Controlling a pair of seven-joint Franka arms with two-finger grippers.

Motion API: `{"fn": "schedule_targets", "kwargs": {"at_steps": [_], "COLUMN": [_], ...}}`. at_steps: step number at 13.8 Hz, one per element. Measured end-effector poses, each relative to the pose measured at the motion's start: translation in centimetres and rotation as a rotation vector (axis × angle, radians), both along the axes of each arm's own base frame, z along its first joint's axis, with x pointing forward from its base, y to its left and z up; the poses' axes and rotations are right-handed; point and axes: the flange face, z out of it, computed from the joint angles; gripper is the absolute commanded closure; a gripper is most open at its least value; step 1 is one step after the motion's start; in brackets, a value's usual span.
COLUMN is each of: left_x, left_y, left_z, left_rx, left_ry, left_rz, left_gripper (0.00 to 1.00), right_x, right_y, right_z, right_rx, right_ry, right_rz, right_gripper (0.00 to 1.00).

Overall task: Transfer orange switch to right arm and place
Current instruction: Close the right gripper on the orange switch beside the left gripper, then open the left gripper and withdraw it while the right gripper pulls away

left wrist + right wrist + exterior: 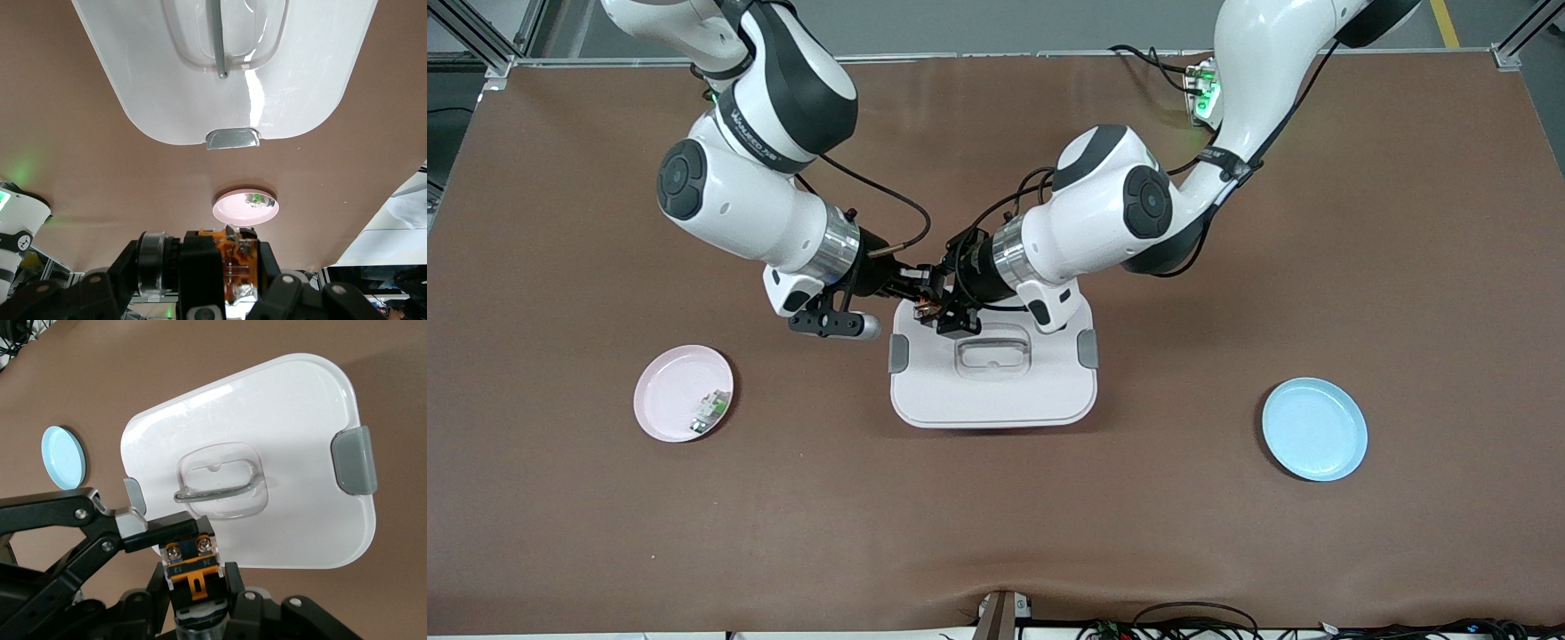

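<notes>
both grippers meet over the white lid – left gripper and right gripper each clamped on the orange switch

Brown table surface, uniform and unpatterned. White lid at the table's centre, with two grey clips on its side edges and a clear, glossy handle recess. Pink plate toward the right arm's end, carrying a small greenish-white part. Light blue plate toward the left arm's end. Orange switch: orange face, black body, silver screws. Arms white with black joints and silver wrist rings.
</notes>
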Motion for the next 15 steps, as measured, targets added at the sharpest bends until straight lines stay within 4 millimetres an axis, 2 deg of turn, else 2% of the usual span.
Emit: {"fn": "schedule_targets", "kwargs": {"at_steps": [1,2,3,4,5,6,11,15], "left_x": [0.1,0.2,0.2,0.2,0.3,0.3,0.3,1.0], "left_y": [0.1,0.1,0.2,0.2,0.2,0.2,0.1,1.5], "left_z": [0.1,0.1,0.1,0.1,0.1,0.1,1.0,3.1], "left_rx": [-0.001,-0.001,-0.001,-0.001,-0.001,-0.001,-0.012,-0.013], "left_ry": [-0.001,-0.002,-0.002,-0.002,-0.002,-0.002,-0.013,-0.035], "left_rz": [0.002,0.003,0.004,0.005,0.005,0.005,0.006,0.019], "left_gripper": [0.99,0.91,0.77,0.56,0.16,0.00,0.00,0.00], "right_x": [0.0,0.0,0.0,0.0,0.0,0.0,-0.2,-0.2], "right_y": [0.0,0.1,0.1,0.2,0.2,0.2,0.8,0.8], "right_z": [0.0,0.1,0.1,0.1,0.1,0.1,0.2,0.2], "right_rx": [0.002,0.003,0.004,0.004,0.004,0.005,0.010,0.010], "right_ry": [-0.006,-0.012,-0.016,-0.019,-0.019,-0.020,-0.031,-0.033], "right_rz": [0.000,0.000,0.000,0.000,0.000,0.000,0.003,0.002], "right_gripper": [1.00,1.00,1.00,1.00,1.00,1.00,1.00,1.00]}}
